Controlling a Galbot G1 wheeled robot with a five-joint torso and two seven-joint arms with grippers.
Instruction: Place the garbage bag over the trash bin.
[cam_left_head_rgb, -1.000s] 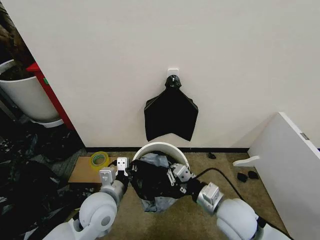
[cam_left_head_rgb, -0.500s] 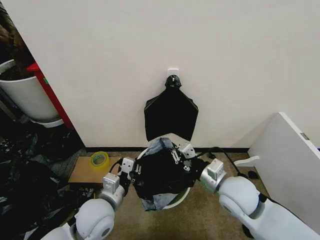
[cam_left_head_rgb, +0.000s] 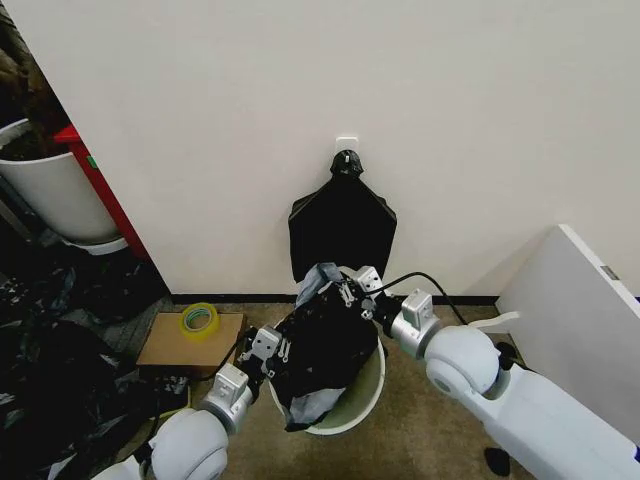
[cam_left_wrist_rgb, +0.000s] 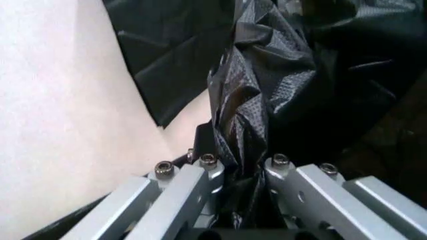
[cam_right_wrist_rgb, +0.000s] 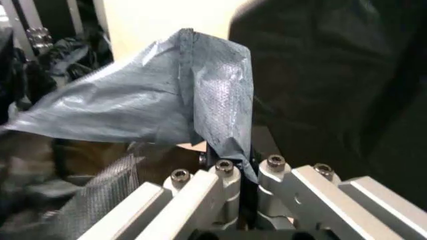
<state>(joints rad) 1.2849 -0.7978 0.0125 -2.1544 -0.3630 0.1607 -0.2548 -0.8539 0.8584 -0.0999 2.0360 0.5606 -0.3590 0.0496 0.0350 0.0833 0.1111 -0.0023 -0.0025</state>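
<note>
I've got both claws pinched onto the garbage bag (cam_left_head_rgb: 322, 345), a wrinkly, glossy black sack with greyish folds, stretched over the trash bin (cam_left_head_rgb: 352, 410) on the floor by the wall. My left gripper (cam_left_head_rgb: 268, 345) clamps its near-left edge; my right gripper (cam_left_head_rgb: 357, 290) clamps the far edge (grey there). My wrist views show film bunched between the jaws; the head view shows the bin's white rim.

trash bin (cam_left_head_rgb: 362, 400) on the floor before the wall, garbage bag (cam_left_head_rgb: 325, 345) over it, probably partly inside, tape roll (cam_left_head_rgb: 198, 320) on cardboard (cam_left_head_rgb: 170, 345) to its left
</note>
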